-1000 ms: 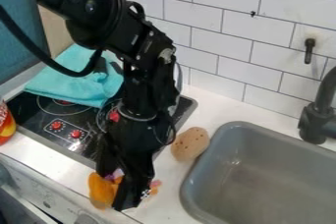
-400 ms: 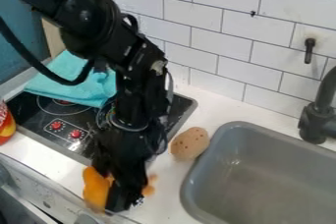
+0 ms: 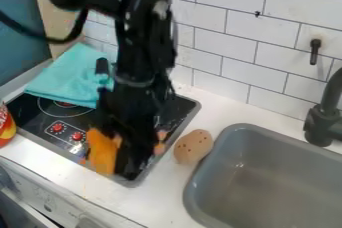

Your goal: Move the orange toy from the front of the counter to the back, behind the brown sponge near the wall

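Black and two-fingered, one gripper [image 3: 127,172] hangs over the front corner of one black glass-topped stove [image 3: 25,115]. Taking twelve o'clock as the top of the view, we find one soft-looking, bright orange item [image 3: 102,153] at ten o'clock beside the fingertips. We count at least two smaller pale orange patches [image 3: 159,148] at one to two o'clock; whether they belong to the same item, we cannot tell. Since orange shows on both sides, we judge the gripper to be pinching the item across its middle, likely so that neither end outweighs the other. Contact with the glass is hidden from us.

Around the gripper we record the following. One folded turquoise cloth towel [image 3: 75,77] lies at eleven o'clock on the stove's rear part, presumably bunched there to leave the front free. Two round red knobs [image 3: 67,132] sit at ten o'clock, grouped, we judge, for easy reach. One red and yellow container [image 3: 6,126] stands farther off at ten o'clock. One brown, speckled, potato-shaped object [image 3: 194,146] rests at two o'clock between stove and sink, where the flat white counter [image 3: 163,184] supports it. We note one grey basin sink [image 3: 230,172] at three o'clock, with one matte black faucet [image 3: 324,122] behind it.
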Available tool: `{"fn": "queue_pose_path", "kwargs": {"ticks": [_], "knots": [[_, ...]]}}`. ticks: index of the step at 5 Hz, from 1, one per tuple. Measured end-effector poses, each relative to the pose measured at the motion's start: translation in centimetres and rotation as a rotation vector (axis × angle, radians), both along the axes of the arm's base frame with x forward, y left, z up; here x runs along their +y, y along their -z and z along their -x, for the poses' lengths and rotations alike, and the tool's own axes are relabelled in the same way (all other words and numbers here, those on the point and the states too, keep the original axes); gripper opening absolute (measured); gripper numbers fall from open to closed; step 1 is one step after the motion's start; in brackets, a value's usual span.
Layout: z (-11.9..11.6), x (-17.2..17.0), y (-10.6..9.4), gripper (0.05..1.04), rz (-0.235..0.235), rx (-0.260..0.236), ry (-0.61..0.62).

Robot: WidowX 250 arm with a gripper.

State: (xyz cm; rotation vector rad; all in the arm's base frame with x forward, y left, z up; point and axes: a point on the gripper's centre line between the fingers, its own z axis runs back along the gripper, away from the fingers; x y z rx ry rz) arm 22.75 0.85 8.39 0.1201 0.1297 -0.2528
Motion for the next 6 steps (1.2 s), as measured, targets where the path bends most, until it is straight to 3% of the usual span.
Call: {"fn": "queue_pose_path", "kwargs": {"ticks": [1,2,4,6], "knots": [[-2.5,-0.6,-2.3,0.643,0.029,-0.091,-0.059],[-6.8,-1.0,-3.0,0.643,0.039,-0.168,-0.168],[-13.5,-2.8,-1.5,0.643,0.024,-0.139,-0.182],[-15.8,-3.7,2.4,0.643,-0.006,-0.047,-0.221]]}}
